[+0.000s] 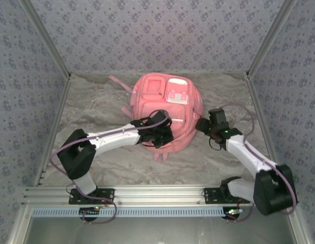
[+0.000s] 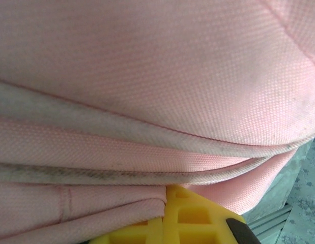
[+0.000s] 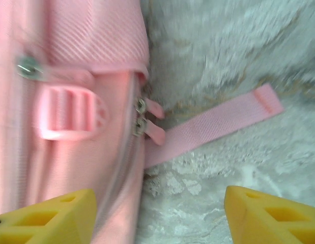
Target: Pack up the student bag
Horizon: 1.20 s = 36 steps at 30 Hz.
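The student bag (image 1: 165, 99) lies flat on the grey marbled desk (image 1: 91, 109), mid-width and toward the far side, pockets up. The left end effector (image 1: 160, 133) is clenched over the bag's near end, its yellow finger (image 2: 193, 218) against folds of pink fabric; whether a fold is pinched, I cannot tell. The right end effector (image 3: 157, 197) is released just beside the bag's right side, fingers spread wide near two zipper pulls (image 3: 147, 119) and a pink strap (image 3: 213, 124) lying on the desk.
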Motion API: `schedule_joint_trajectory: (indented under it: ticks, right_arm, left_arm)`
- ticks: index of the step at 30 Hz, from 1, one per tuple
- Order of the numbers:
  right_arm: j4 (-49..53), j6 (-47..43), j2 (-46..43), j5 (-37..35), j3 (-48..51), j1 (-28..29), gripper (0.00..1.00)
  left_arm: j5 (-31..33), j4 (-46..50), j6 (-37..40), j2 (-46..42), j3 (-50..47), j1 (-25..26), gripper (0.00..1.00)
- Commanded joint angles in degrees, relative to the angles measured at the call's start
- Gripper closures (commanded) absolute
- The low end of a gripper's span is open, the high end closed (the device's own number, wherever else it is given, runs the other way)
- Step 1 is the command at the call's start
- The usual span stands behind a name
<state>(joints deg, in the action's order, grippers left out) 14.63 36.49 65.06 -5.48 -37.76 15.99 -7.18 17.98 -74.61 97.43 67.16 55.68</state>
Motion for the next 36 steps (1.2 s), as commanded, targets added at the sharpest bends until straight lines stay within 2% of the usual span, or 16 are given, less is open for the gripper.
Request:
schedule_joint_trajectory:
  ticks: [1,5,7,12,16,18,19,20,21,22,25,27,29,33,35,36]
  right_arm:
    - [4.6,0.1,-4.1,-4.1,-1.2,-0.1,0.31]
    - [7.8,-3.8,-4.4,-2.5,-5.6,0.0,0.32]
    - [9.4,-4.1,-4.3,-1.4,-7.1,0.0,0.32]
    - [10.2,-6.1,-3.9,2.2,-8.2,-0.2,0.33]
    - [8.9,-8.5,-2.3,6.7,-8.6,0.3,0.36]
    - [8.3,-9.7,-2.3,8.4,-8.8,0.5,0.36]
    - [7.9,-10.7,-2.7,8.9,-8.9,0.8,0.35]
    - [7.6,-11.8,-3.5,8.9,-9.3,1.5,0.29]
    - [7.4,-13.9,-4.3,8.8,-9.6,2.8,0.12]
    - [7.0,-17.1,-5.5,7.4,-10.0,4.9,0.0]
    - [6.4,-22.7,-8.9,-5.5,-10.7,12.4,0.0]
    - [5.9,-21.9,-11.1,-12.5,-11.0,14.0,0.0]
    - [5.2,-20.9,-13.1,-13.3,-11.0,13.4,0.0]
    - [-5.6,-23.1,-13.9,-5.2,-7.9,7.6,0.0]
    - [-12.2,-28.1,-14.2,-8.1,-5.0,7.2,0.0]
    - [-15.9,-31.3,-14.5,-9.9,-3.2,7.2,0.0]
  left_arm:
    - [-3.0,-7.9,0.4,2.0,4.4,2.9,0.87]
    - [-6.3,-12.8,0.6,4.6,5.3,3.7,0.63]
    - [-6.7,-13.8,1.8,4.0,5.3,3.5,0.58]
    - [-6.9,-12.8,10.6,-2.5,3.2,1.3,0.53]
    - [-6.9,-6.9,23.2,-9.6,2.2,-0.8,0.5]
    - [-6.1,-6.7,29.2,-14.5,-0.3,-2.2,0.43]
    - [-5.4,-6.7,32.8,-17.5,-1.7,-3.2,0.35]
    - [-4.4,-5.5,35.6,-20.1,-2.4,-4.6,0.23]
    - [-4.4,-4.4,37.5,-21.9,-2.6,-6.3,0.04]
    - [-5.8,-3.4,40.2,-23.7,-2.6,-8.5,0.02]
    - [-6.6,1.1,45.5,-27.4,-1.3,-16.1,0.02]
    - [1.8,4.9,49.2,-29.4,-0.3,-18.4,0.02]
    - [13.7,5.2,52.0,-31.1,-1.2,-19.2,0.02]
    - [19.7,-15.8,68.7,-32.3,-12.6,-22.2,0.02]
    - [23.8,-22.5,68.6,-31.8,-16.9,-26.6,0.02]
    - [21.4,-23.9,68.5,-31.4,-18.5,-29.7,0.02]
